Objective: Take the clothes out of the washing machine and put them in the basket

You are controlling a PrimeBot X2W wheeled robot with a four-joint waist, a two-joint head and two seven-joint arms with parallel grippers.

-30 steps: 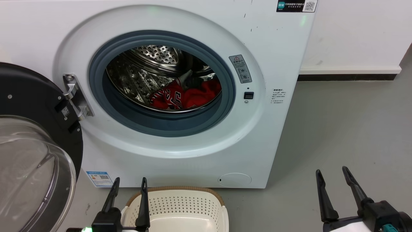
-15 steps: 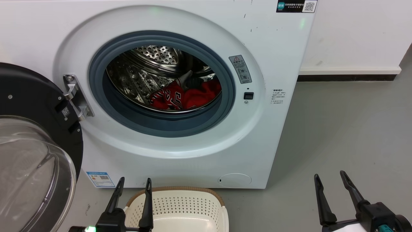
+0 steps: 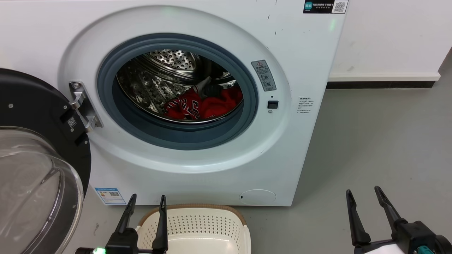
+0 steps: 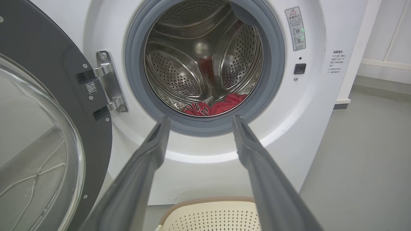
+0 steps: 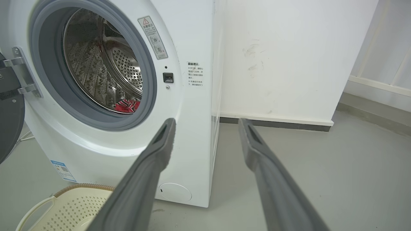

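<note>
The white washing machine (image 3: pixel 183 165) stands with its door (image 3: pixel 31 169) swung open to the left. Red clothes (image 3: pixel 204 104) lie low in the steel drum, one with white trim and lettering; they also show as clothes (image 4: pixel 215 107) and clothes (image 5: pixel 128 106) in the wrist views. The cream basket (image 3: pixel 192 225) sits on the floor just below the machine's front. My left gripper (image 3: pixel 147 199) is open at the basket's left rim, holding nothing. My right gripper (image 3: pixel 363 194) is open over bare floor to the right of the machine, well away from the drum.
The open door's glass bowl (image 3: pixel 39 190) bulges at the lower left beside my left gripper. Grey floor (image 3: pixel 381 141) stretches to the right of the machine up to a white wall with a dark skirting (image 3: pixel 381 84).
The left gripper has shifted slightly right and lower in the head view. The right gripper dipped a little, then rose slightly. Clothes, basket and door are as before.
</note>
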